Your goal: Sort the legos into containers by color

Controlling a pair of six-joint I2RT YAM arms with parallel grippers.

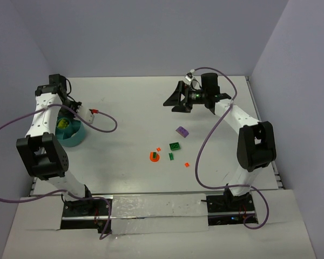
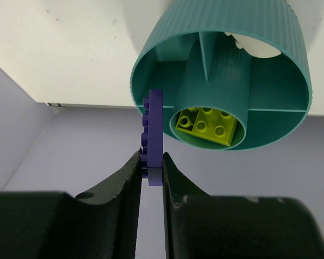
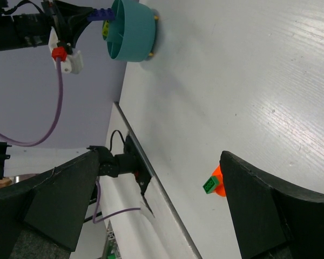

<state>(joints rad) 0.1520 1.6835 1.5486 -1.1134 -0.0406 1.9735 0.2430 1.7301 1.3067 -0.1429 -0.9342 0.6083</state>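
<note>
— What does the left gripper [image 2: 152,166] have?

— A purple flat plate [image 2: 153,127]. The two dark fingers [image 2: 124,189] pinch it edge-on by its lower end. The jaws are clamped tight on it, and in the wrist view its studs face left.

— Where is it relative to the container?

— Right at the rim of the teal bowl [image 2: 259,32]. The bowl stands at the left side of the white table [image 1: 129,108], beside the left arm. The plate's upper end overlaps the rim by an outer compartment. I cannot tell whether it touches the rim.

— Anything inside the bowl?

— A lime green brick [image 2: 208,125] lies in the round centre compartment. A white piece [image 2: 254,46] shows in an outer compartment on the opposite side from the plate.

— And the right gripper [image 1: 175,100]?

— Its jaws are spread wide with nothing between them. It hangs over the far middle of the table, well apart from the loose pieces.

— What lies loose?

— Around the middle there is a lilac brick [image 1: 181,130], with a dark green brick [image 1: 175,145] just nearer. Nearer again are a tiny green bit [image 1: 171,156], a small orange bit [image 1: 158,149] and another orange chip [image 1: 187,164]. To their left is an orange round piece [image 1: 154,157] with a small green piece [image 3: 209,185] sitting on it.
</note>
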